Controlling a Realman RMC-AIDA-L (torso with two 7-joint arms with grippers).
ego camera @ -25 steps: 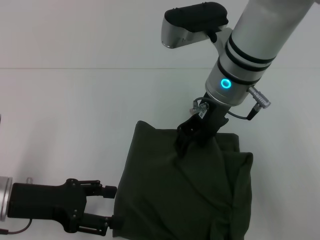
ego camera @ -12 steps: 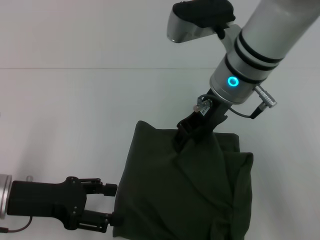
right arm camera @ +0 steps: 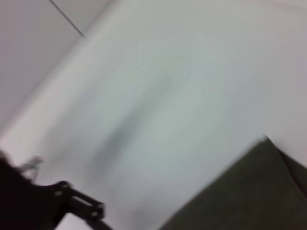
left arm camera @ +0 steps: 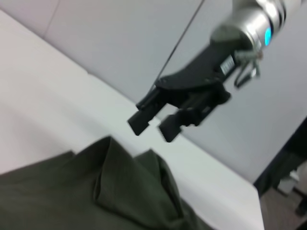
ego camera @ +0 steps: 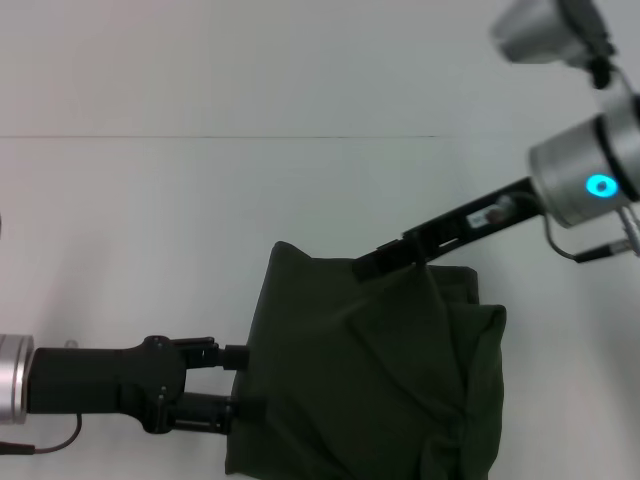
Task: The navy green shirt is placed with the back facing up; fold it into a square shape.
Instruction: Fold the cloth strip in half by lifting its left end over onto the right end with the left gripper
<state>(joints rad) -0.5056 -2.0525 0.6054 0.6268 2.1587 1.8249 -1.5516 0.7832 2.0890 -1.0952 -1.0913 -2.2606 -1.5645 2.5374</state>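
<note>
- Since the earlier frame, right gripper [ego camera: 372, 264] rose and swung flat above the shirt's far edge, fingers slightly apart, holding nothing.
- Left gripper [ego camera: 240, 381] has reached the shirt's left edge, its fingers apart above it; tips hidden.
- Navy green shirt [ego camera: 370, 380] lies folded on the white table [ego camera: 150, 230], near edge cut off; open room left and far.

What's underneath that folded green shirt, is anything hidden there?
The navy green shirt lies on the white table. Its folded layers cover whatever is beneath, so nothing else can be seen. The left end effector reaches its edge.
</note>
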